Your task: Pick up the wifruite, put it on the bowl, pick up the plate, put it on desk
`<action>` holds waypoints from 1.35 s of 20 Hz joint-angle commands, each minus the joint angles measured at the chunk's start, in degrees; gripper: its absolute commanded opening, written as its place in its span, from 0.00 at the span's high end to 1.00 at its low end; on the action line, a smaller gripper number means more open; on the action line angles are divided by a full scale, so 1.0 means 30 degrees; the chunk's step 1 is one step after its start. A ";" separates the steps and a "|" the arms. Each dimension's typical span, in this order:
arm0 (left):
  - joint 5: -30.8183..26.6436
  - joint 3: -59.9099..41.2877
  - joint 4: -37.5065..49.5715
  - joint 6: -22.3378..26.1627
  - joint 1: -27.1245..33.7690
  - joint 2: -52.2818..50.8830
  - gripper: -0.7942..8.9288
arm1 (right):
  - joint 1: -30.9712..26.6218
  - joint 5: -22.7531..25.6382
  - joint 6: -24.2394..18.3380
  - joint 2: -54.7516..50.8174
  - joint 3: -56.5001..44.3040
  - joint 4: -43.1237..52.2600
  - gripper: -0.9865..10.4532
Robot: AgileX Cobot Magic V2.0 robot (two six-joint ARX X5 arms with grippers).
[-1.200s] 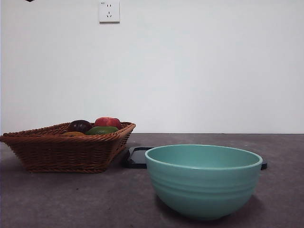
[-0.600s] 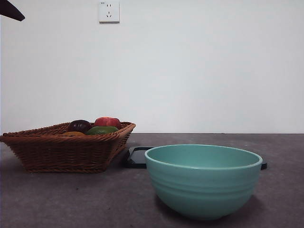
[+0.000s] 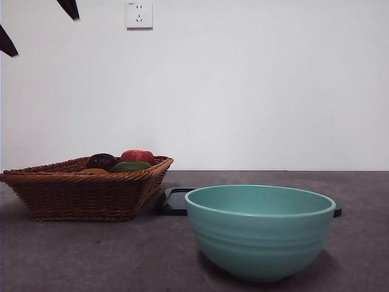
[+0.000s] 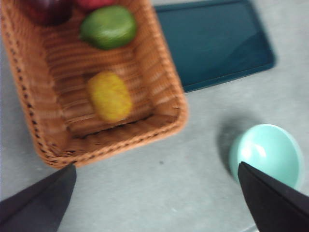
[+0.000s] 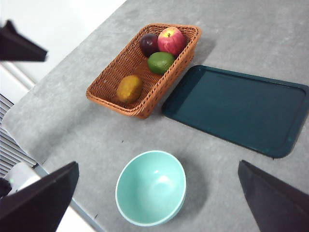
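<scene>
Wifruite (image 4: pixel 109 96): lying in wicker basket (image 4: pixel 166 104) apart from green fruit (image 4: pixel 108 26), long axis along the basket's length. Left gripper (image 4: pixel 157 193) nearer, fingers spread wide, hovering above, basket's near end. Right gripper (image 5: pixel 159 193) spread, high above bowl (image 5: pixel 151 194).

you've got open air straight down onto the wifruite (image 4: pixel 109 96), it lies alone at one end of the basket (image 4: pixel 166 79). the green fruit (image 4: pixel 108 26) sits apart at the other end. basket walls box it in sideways. bare desk (image 5: pixel 91 130) separates basket and bowl (image 5: pixel 151 188), whose mouth is open.
</scene>
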 commanded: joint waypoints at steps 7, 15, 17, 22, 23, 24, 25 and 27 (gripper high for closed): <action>-0.4065 0.3417 -0.0313 0.0058 -0.1501 0.7351 0.25 | 0.0058 -0.0044 0.0342 -0.0466 0.0619 -0.0262 0.40; -0.4495 0.3541 0.2645 -0.0452 -0.1632 1.2167 0.25 | 0.0051 -0.0036 0.0233 -0.0605 0.2280 -0.1719 0.40; -0.4495 0.3548 0.3118 -0.0656 -0.1625 1.2815 0.25 | 0.0051 -0.0036 0.0160 -0.0605 0.2528 -0.1931 0.40; -0.4619 0.3541 0.3453 -0.1173 -0.1494 1.3697 0.25 | 0.0051 -0.0036 0.0036 -0.0612 0.2623 -0.2062 0.40; -0.4619 0.3548 0.3497 -0.1246 -0.1450 1.3733 0.25 | 0.0051 -0.0036 0.0036 -0.0612 0.2623 -0.2113 0.40; -0.4619 0.3548 0.3490 -0.1246 -0.1362 1.3733 0.27 | 0.0051 -0.0036 0.0036 -0.0612 0.2623 -0.2149 0.40; -0.4619 0.3541 0.3453 -0.1377 -0.1297 1.3733 0.31 | 0.0051 -0.0036 0.0015 -0.0612 0.2623 -0.2193 0.40; -0.4605 0.3548 0.3388 -0.1523 -0.1144 1.3733 0.36 | 0.0051 -0.0036 -0.0095 -0.0612 0.2623 -0.2280 0.40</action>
